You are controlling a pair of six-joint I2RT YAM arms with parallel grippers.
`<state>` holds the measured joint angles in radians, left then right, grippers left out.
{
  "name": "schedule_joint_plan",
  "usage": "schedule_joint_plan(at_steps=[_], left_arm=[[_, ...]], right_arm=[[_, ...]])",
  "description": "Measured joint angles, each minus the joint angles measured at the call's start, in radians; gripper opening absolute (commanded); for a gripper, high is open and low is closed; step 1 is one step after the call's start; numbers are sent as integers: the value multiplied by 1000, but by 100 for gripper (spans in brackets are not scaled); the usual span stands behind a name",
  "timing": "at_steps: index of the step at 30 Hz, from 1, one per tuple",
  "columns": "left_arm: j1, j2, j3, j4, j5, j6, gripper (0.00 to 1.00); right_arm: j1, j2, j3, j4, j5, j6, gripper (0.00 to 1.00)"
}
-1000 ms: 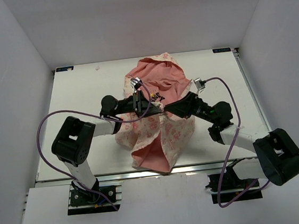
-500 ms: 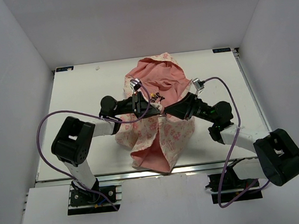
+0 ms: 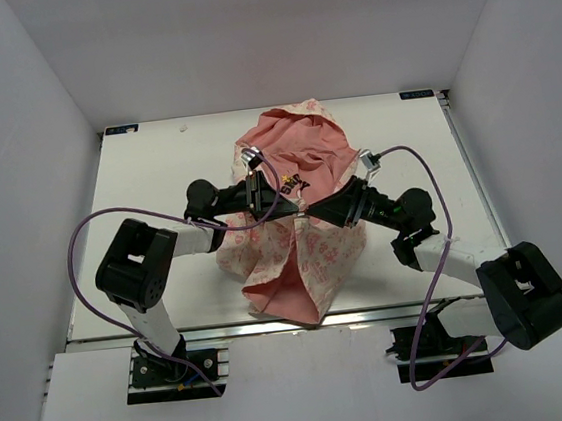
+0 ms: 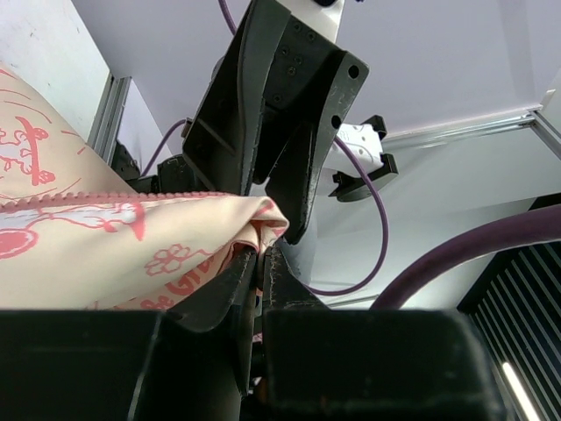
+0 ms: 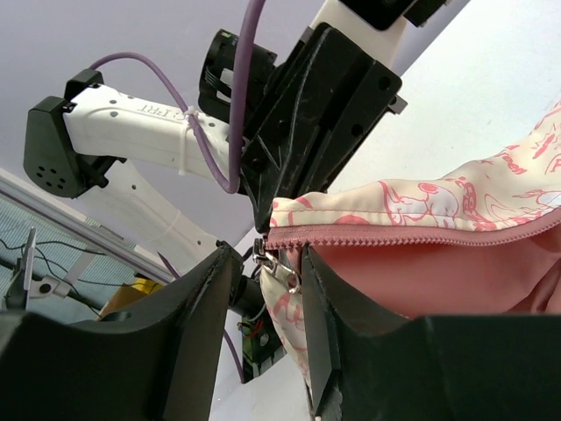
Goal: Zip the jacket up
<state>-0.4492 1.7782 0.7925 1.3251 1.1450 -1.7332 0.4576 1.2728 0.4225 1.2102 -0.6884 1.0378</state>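
L gripper (image 4: 260, 256) clamps jacket (image 4: 131, 250) edge; R gripper (image 5: 263, 260) fingers apart astride zip pull (image 5: 283, 273).

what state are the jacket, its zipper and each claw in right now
jacket, front open, pink lining showing
zipper slider, at the end of its row of teeth, not run up
left claw, shut on the jacket edge
right claw, open, fingers either side of the zipper slider

Left arm (image 3: 142, 270), right arm (image 3: 516, 291): chunky black joints, white links, thick purple cables (image 4: 491, 250) trailing, matte black fingers (image 5: 197, 324).
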Motion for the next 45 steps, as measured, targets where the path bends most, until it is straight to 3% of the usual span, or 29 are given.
schedule_joint_plan(at_steps=[14,21,45], left_arm=[[10,0,0,0,0,0,0],[11,0,0,0,-1,0,0],[15,0,0,0,-2,0,0]], right_arm=[[0,0,0,-50,-8,-15,42],[0,-4,0,-59,-11,-21,35],[-11,-21,-2,-66,-23,-18,27]])
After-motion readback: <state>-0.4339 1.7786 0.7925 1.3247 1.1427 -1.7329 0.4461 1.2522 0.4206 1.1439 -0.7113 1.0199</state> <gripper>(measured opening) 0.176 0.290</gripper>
